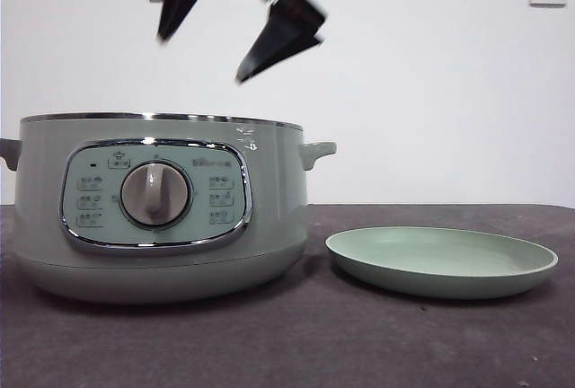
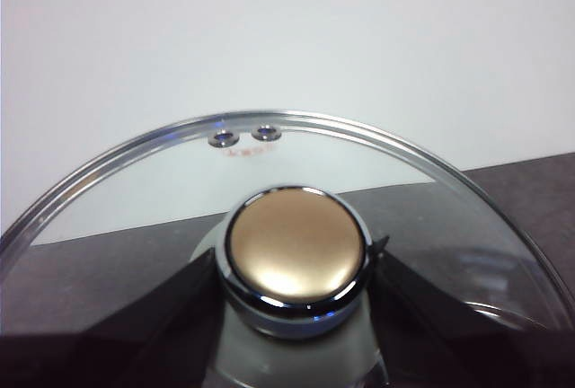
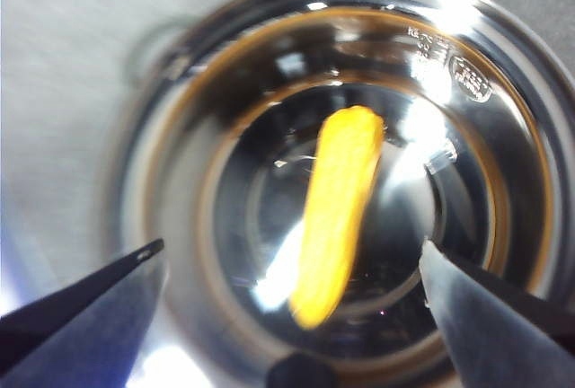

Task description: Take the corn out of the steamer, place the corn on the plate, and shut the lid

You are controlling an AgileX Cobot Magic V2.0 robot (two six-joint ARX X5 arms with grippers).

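1. Steamer [image 1: 162, 208] at the table's left, uncovered, heavy and planted; no need to steady it.
2. Lid [image 2: 278, 190] held off the pot, clamped at its knob [image 2: 296, 249] by the left gripper [image 2: 296, 267]; glass, fragile, slick. Best kept by the knob.
3. Plate [image 1: 442, 260] just beside the pot, bare, waiting.
4. Right gripper [image 1: 241, 38] above the pot's mouth, jaws spread wide.
5. Corn [image 3: 337, 213] lying on the shiny pot floor between those jaws; light, stiff, glossy, probably slippery. Mid-cob pinch across its width looks safest.
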